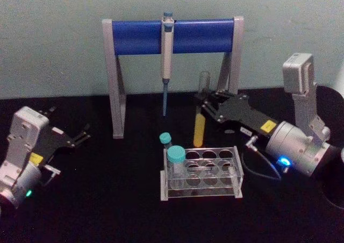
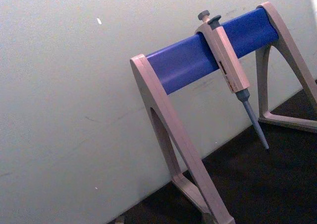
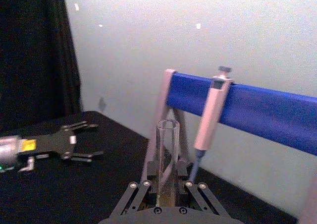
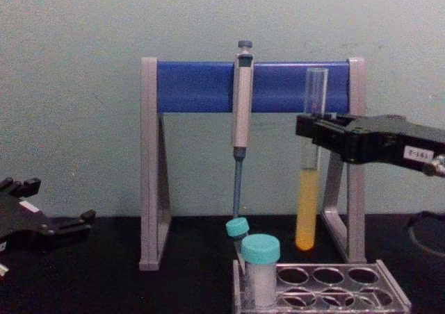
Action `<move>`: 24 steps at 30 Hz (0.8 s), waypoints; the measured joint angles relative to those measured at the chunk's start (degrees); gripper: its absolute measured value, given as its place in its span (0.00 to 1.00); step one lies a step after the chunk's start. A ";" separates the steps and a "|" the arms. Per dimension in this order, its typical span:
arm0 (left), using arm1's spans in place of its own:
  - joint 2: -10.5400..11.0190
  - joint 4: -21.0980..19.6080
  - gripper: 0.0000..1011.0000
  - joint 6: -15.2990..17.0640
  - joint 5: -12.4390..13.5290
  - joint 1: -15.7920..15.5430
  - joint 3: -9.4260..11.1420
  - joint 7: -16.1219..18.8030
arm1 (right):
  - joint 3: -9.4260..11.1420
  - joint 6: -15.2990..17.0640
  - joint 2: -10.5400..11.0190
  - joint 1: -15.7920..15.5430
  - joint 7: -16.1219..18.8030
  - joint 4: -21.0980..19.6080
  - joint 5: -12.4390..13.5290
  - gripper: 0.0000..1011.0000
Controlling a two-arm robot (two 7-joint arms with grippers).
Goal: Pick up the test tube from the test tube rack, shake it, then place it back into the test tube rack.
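Observation:
My right gripper (image 1: 203,106) is shut on the test tube (image 1: 199,129), a tall clear glass tube with yellow-orange liquid in its lower part. It holds the tube upright by its upper half, above and just behind the test tube rack (image 1: 236,185). From the chest, the test tube (image 4: 308,210) hangs with its bottom a little above the rack (image 4: 389,301), and the right gripper (image 4: 313,130) comes in from the right. The right wrist view has the tube (image 3: 167,154) clamped between the fingers (image 3: 143,187). My left gripper (image 1: 87,133) rests open at the table's left.
A grey-and-blue pipette stand (image 1: 172,36) stands behind the rack with a pipette (image 1: 167,55) hanging from its bar. Two teal-capped vials (image 1: 176,158) sit at the rack's left end. The tabletop (image 1: 107,200) is black, and a pale wall lies behind.

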 joint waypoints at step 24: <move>0.00 0.00 0.99 0.00 0.00 0.00 0.00 0.00 | 1.98 0.30 0.63 -0.89 -2.88 -0.67 -0.69 0.22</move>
